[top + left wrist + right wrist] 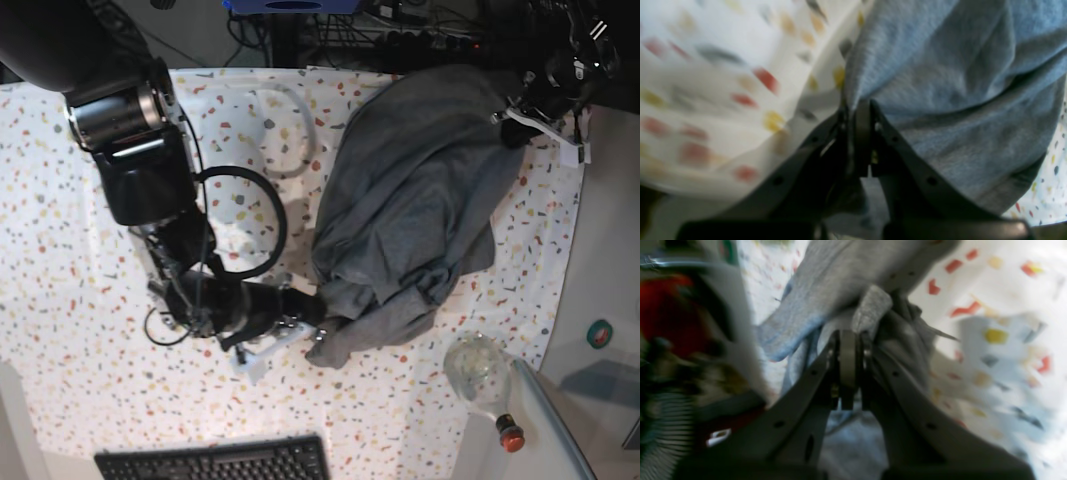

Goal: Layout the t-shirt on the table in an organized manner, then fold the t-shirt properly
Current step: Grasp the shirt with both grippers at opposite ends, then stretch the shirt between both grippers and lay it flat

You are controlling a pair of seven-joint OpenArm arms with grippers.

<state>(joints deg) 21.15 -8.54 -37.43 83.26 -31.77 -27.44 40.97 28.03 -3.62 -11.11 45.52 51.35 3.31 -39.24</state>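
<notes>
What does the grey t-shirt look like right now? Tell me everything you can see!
The t-shirt is plain heather grey and looks like soft cotton knit. It is not laid flat: it hangs stretched and rumpled in deep folds between the two arms, above the speckled table. The left gripper is shut on one bunched edge at the far corner. The right gripper is shut on a crumpled wad near the shirt's lower end. A hem or sleeve edge droops beside that grip. No print shows.
</notes>
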